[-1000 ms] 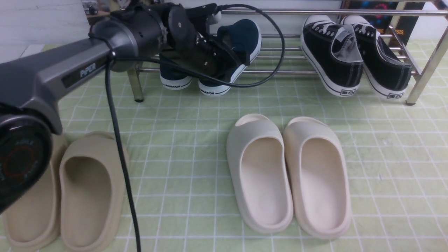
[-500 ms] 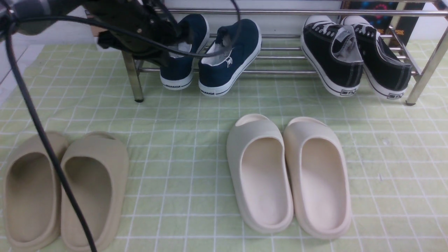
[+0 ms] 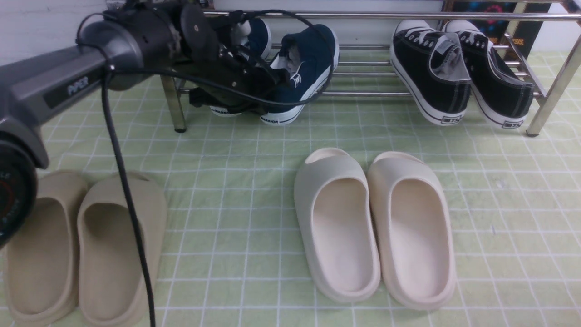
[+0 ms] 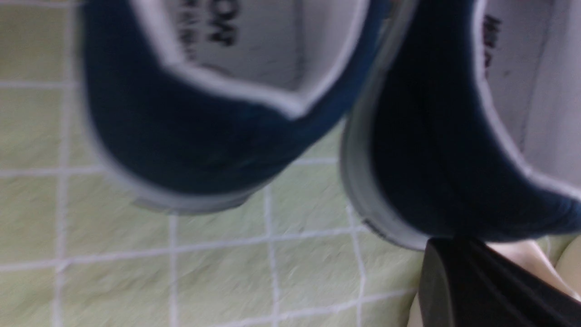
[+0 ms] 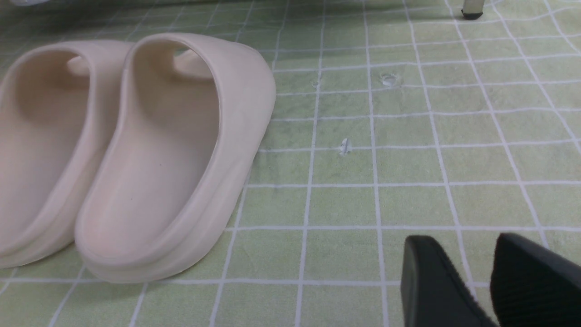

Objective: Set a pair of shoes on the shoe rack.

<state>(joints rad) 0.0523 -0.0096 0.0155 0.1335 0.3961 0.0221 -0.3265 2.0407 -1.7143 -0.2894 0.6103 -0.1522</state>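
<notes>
navy canvas fills the left end of the shoe rack (image 3: 386, 16) in the front view: the pair of shoes (image 3: 305, 68) sits tilted on the chrome tubes, heels toward the camera, white soles hanging past the front tube. the left arm (image 3: 68, 86) reaches across from the left, and its wrist and cable hide most of the nearer navy shoe. the left pincer (image 3: 254, 97) is down by the heels, its tips lost among dark parts in this view. black lace-up sneakers (image 3: 458, 72) rest on the right end of the same rack. on the green checked cloth (image 3: 254, 190) in front, cream slides (image 3: 374, 227) lie side by side near the middle, and beige slides (image 3: 77, 245) lie at the left edge, partly behind the arm.

in the left wrist view, blurred, the two navy heels (image 4: 190, 136) hang close above the cloth, white linings showing. one black fingertip (image 4: 481, 281) shows at the corner, just under the heel of one shoe; the left pincer is fully closed, and i cannot tell whether it touches that heel.

in the right wrist view, the right pincer (image 5: 492, 277) hovers over bare cloth with its two black pads apart, holding nothing. the cream slides (image 5: 150, 154) lie near it, and a rack foot (image 5: 472, 13) stands well apart.
</notes>
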